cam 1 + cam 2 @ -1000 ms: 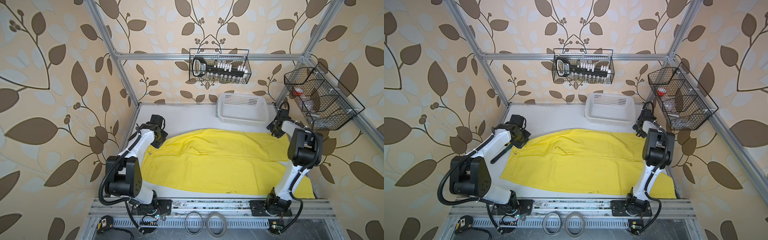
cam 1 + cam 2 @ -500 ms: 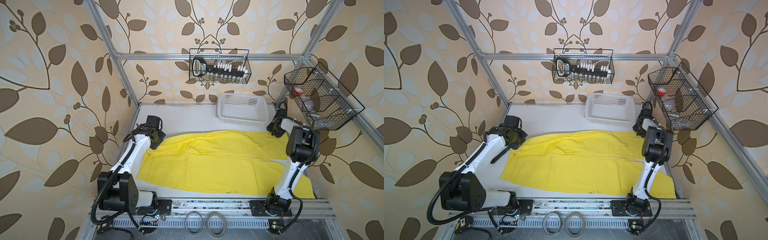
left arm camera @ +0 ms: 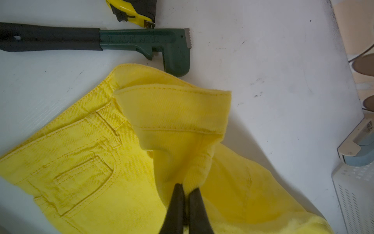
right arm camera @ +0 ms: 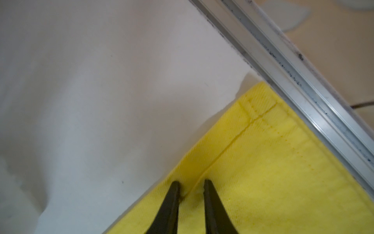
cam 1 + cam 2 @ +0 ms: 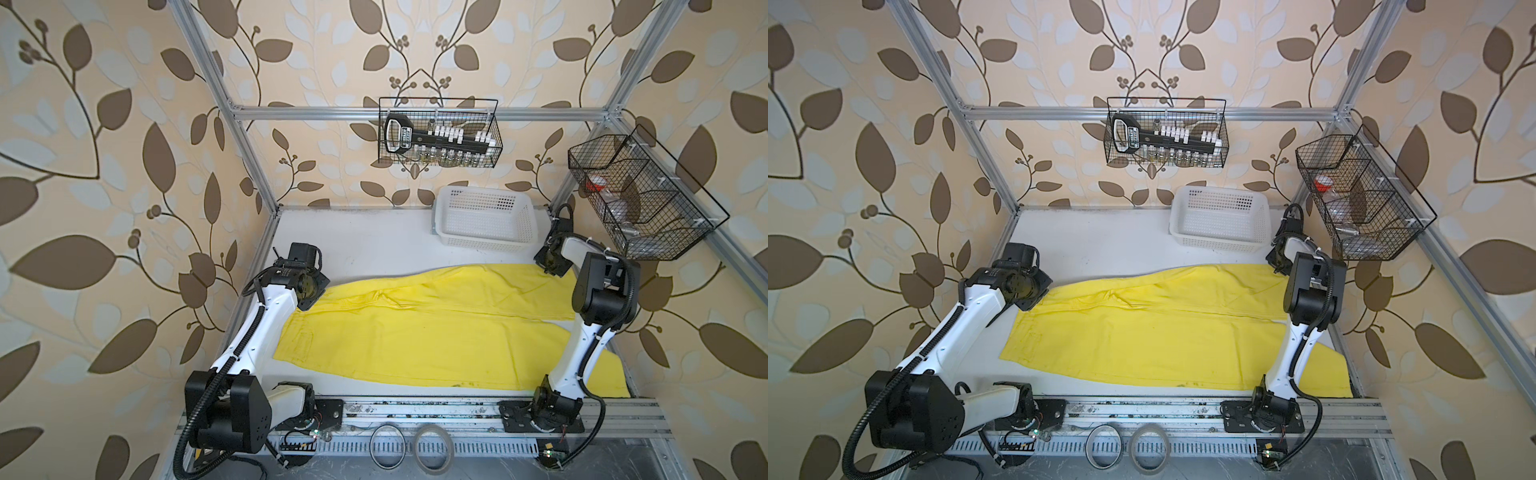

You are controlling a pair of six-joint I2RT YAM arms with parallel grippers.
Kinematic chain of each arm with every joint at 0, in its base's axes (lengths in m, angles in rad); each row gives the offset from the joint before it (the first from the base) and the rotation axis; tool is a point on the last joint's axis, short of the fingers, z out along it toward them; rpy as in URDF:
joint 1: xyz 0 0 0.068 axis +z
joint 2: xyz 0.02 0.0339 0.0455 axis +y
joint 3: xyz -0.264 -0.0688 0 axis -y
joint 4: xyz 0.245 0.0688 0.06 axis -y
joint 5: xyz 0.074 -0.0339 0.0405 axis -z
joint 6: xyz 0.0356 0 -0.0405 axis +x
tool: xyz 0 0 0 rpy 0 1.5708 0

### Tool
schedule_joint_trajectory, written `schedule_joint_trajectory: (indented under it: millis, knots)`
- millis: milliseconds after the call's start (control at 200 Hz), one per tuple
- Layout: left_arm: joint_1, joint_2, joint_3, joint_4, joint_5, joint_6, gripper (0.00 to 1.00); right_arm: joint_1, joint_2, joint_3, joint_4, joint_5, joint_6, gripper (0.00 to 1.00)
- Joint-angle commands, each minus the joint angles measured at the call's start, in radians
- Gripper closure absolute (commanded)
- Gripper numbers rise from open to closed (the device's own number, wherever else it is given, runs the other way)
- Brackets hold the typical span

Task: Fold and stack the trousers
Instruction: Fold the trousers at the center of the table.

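OK, your trousers [image 5: 436, 332] lie spread across the bench [image 5: 374, 245] in both top views, waist at 9 o'clock, legs running out to 3. The far leg ends at 2 o'clock against the side of the frame. The near leg ends at 4 to 5 o'clock, beside your right arm's base. The legs part toward 3, with a sliver of bench showing between them.

Your left fingers [image 3: 175, 206] are clenched on a bunch of cloth just under the waistband, at the trousers' 10 o'clock corner. That corner is up off the bench and the waistband is flopped over, inside face showing. The front pocket lies flat next to it.

Your right fingers [image 4: 171, 202] are down on the far leg's hem corner at 2 o'clock, one on each side of the side seam. There is a gap between them with a ridge of cloth in it. You can't tell from the views whether they bite it or only straddle it. The hem itself lies flat, its edge along the rail [image 4: 293, 85].

The basket [image 5: 482, 243] sits at 1 o'clock on the bench, near the far leg but apart from it.

In the left wrist view a green wrench [image 3: 145, 42] with a black handle lies just beside the raised waist corner; contact can't be told. A yellow-black tool [image 3: 131, 12] lies by the wrench's shaft, cut off at the picture's edge.
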Motion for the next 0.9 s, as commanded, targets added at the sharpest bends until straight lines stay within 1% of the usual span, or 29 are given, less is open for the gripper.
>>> schedule_joint_trajectory:
  millis: [0, 65, 140, 215, 380, 405, 535, 560, 620, 690, 735, 770, 790, 835, 895]
  knots:
    - [-0.003, -0.03, -0.006, -0.028, -0.003, 0.03, 1.0, -0.002, -0.007, -0.066, -0.053, 0.006, -0.016, 0.75]
    - [-0.003, -0.041, -0.005, -0.028, -0.002, 0.036, 1.0, -0.002, -0.01, -0.069, -0.063, 0.012, -0.002, 0.75]
    - [-0.003, -0.047, -0.003, -0.028, 0.0, 0.042, 1.0, 0.005, -0.039, -0.1, -0.032, 0.025, 0.012, 0.69]
    - [-0.002, -0.046, 0.001, -0.033, -0.003, 0.046, 1.0, 0.015, -0.042, -0.105, -0.037, 0.044, 0.018, 0.7]
    - [-0.002, -0.033, 0.011, -0.021, 0.013, 0.04, 1.0, -0.001, -0.058, -0.127, -0.013, 0.004, 0.03, 0.68]
    - [-0.002, -0.029, 0.012, -0.017, 0.015, 0.04, 1.0, -0.002, -0.06, -0.124, -0.019, 0.009, 0.027, 0.7]
    - [-0.003, -0.01, 0.014, -0.007, 0.026, 0.04, 1.0, 0.002, -0.082, -0.115, -0.023, 0.013, 0.03, 0.73]
    - [-0.003, -0.007, 0.014, -0.007, 0.025, 0.04, 1.0, 0.002, -0.078, -0.098, -0.045, 0.014, 0.029, 0.77]
    - [-0.002, -0.006, 0.016, -0.008, 0.023, 0.04, 1.0, 0.011, -0.084, -0.068, -0.074, 0.012, 0.015, 0.78]
    - [-0.003, -0.012, 0.013, -0.006, 0.019, 0.04, 1.0, 0.012, -0.085, -0.052, -0.093, 0.008, 0.02, 0.82]
    - [-0.002, -0.013, 0.012, -0.004, 0.022, 0.04, 1.0, 0.01, -0.069, -0.042, -0.103, -0.021, 0.022, 0.9]
    - [-0.003, -0.011, 0.013, -0.004, 0.023, 0.041, 1.0, 0.011, -0.053, -0.03, -0.114, -0.024, 0.022, 0.93]
    - [-0.002, -0.01, 0.013, -0.004, 0.023, 0.041, 1.0, 0.012, -0.048, -0.029, -0.116, -0.03, 0.018, 0.97]
    - [-0.003, -0.01, 0.014, -0.005, 0.025, 0.041, 1.0, 0.017, -0.042, -0.034, -0.112, -0.033, 0.012, 1.0]
    - [-0.003, -0.012, 0.019, -0.008, 0.024, 0.048, 1.0, 0.016, -0.052, -0.049, -0.1, -0.038, 0.011, 1.0]
